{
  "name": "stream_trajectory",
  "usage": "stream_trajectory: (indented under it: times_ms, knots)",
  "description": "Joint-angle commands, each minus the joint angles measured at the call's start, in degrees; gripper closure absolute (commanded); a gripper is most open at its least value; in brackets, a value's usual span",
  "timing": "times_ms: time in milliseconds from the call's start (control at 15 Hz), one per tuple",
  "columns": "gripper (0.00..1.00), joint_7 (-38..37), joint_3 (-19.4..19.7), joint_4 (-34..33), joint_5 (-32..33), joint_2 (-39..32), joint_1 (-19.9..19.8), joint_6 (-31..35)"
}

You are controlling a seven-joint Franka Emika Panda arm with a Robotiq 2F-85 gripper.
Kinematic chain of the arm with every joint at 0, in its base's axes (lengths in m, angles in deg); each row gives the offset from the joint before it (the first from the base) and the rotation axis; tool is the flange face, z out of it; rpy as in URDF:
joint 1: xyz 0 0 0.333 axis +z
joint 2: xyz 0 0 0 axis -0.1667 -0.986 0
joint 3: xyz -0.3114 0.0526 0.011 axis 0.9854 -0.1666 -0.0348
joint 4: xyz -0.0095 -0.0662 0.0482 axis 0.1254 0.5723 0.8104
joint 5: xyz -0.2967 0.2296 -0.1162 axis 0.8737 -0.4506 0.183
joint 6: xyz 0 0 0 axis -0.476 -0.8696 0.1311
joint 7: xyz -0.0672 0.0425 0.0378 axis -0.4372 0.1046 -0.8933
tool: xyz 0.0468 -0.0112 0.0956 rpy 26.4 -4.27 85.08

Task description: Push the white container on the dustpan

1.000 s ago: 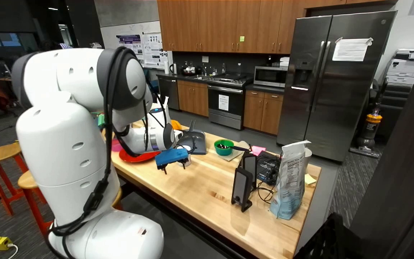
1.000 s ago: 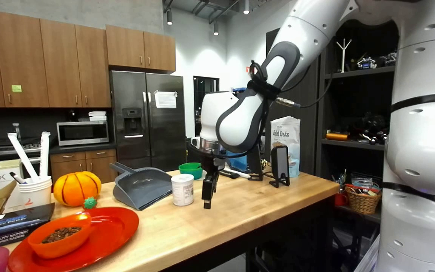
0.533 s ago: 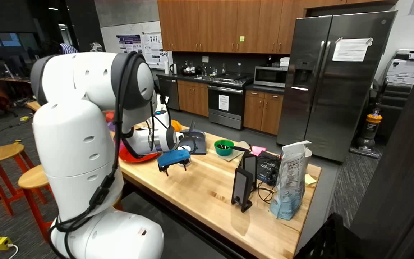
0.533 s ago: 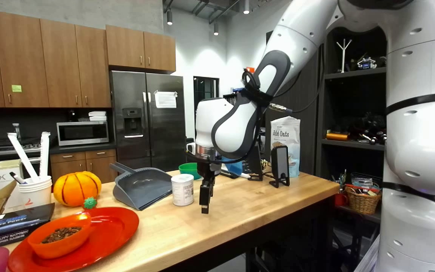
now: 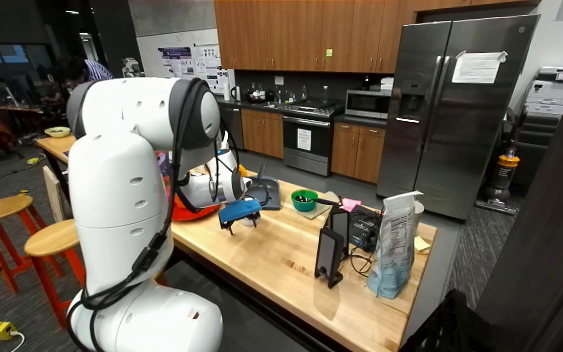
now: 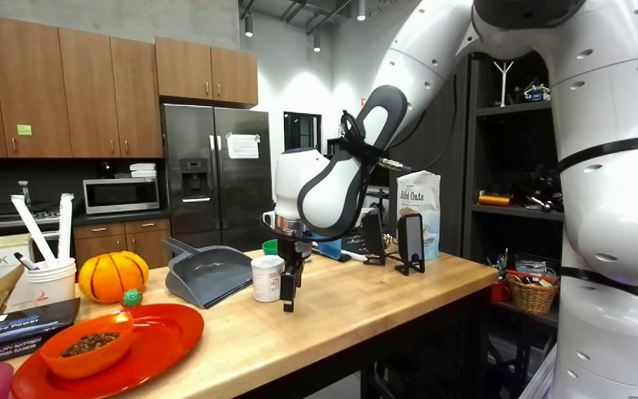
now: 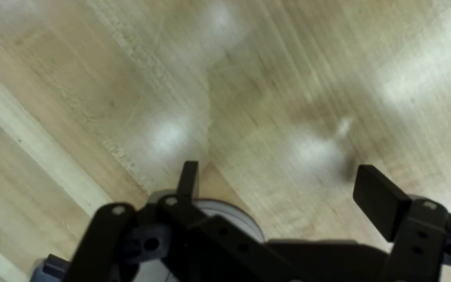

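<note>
The white container (image 6: 266, 280) stands upright on the wooden table, just in front of the dustpan's open edge. In an exterior view it is partly hidden behind the gripper (image 5: 244, 228). The dark grey dustpan (image 6: 208, 271) lies flat with its handle toward the back; it also shows in an exterior view (image 5: 271, 193). My gripper (image 6: 289, 302) points down beside the container, on the side away from the dustpan, and overlaps its edge there; I cannot tell whether they touch. In the wrist view my gripper (image 7: 278, 172) is open with nothing between its fingers, and the container's rim (image 7: 235, 216) shows partly behind a finger.
A red plate (image 6: 180, 332) with an orange bowl (image 6: 89, 367) lies near the table's front edge. An orange pumpkin (image 6: 113, 276) is beside the dustpan. A green bowl (image 5: 304, 205), black speakers (image 5: 329, 254) and an oats bag (image 5: 393, 244) stand farther along the table.
My gripper has moved closer to the white container and slightly lower at first, its fingers now overlapping the container in an exterior view. The container and dustpan have not visibly moved.
</note>
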Motion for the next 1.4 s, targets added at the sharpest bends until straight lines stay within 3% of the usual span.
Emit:
stream_trajectory:
  times_ms: [0,800,1133,1333]
  knots:
    - [0.0,-2.01,1.01,-5.2,2.52,-3.38,0.1,-0.28]
    - [0.0,-1.45,1.39,-25.4,3.36,-14.6,3.61,-2.14]
    - [0.0,-1.31,2.83,-29.3,6.84,-17.62,5.66,-0.91]
    - [0.0,-0.05,1.71,-28.36,5.4,-17.27,4.89,-0.64]
